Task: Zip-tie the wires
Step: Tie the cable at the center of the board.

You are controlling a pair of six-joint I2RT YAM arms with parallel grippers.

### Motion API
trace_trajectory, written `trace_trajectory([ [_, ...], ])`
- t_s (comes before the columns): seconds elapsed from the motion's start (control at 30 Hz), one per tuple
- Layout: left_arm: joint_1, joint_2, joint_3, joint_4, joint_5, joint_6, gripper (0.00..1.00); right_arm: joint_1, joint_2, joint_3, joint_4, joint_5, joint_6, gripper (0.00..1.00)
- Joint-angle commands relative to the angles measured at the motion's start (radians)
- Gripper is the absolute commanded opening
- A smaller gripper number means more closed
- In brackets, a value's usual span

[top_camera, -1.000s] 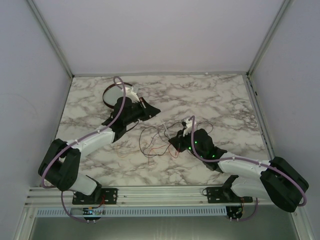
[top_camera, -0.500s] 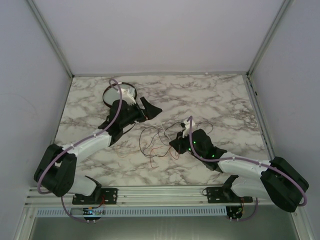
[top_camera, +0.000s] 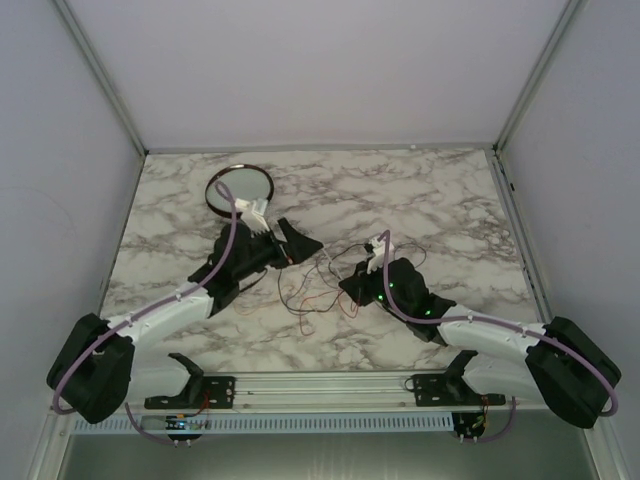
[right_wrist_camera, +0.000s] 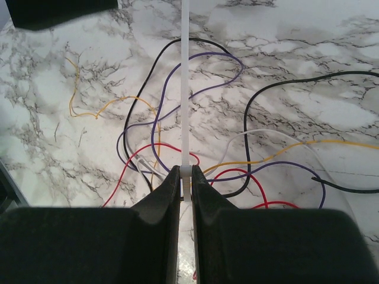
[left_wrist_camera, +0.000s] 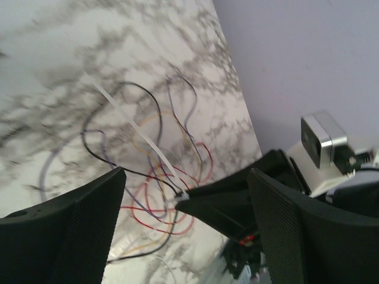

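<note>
White zip-tie [right_wrist_camera: 185, 89] straight ahead of fingers [right_wrist_camera: 157, 207]

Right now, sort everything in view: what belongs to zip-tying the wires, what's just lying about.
Job: wires; white zip tie; right gripper, shut on the zip tie; left gripper, open.
Lying about: round dark-rimmed dish.

wires [top_camera: 315, 285]: loose tangle on table [top_camera: 450, 200] | left jaws: spread, near wires | dish [top_camera: 243, 188]: far-left

The wires [right_wrist_camera: 204, 53] lie mid-table in a loose, flat tangle of thin red, black, purple, yellow and white loops. A white zip tie [right_wrist_camera: 185, 89] runs straight across them, its head pinched in the right gripper [right_wrist_camera: 185, 177].
</note>
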Motion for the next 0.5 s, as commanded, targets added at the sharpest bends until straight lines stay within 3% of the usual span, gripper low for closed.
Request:
trace_trajectory([
  [0.0, -0.079, 0.035, -0.002, 0.084, 0.003, -0.049, 0.83, 0.014, -0.027, 0.023, 0.024, 0.026, 0.017, 0.03],
  [0.47, -0.183, 0.274, 0.041, 0.253, -0.009, -0.103, 0.59, 0.019, -0.032, 0.024, 0.028, 0.028, 0.017, 0.03],
])
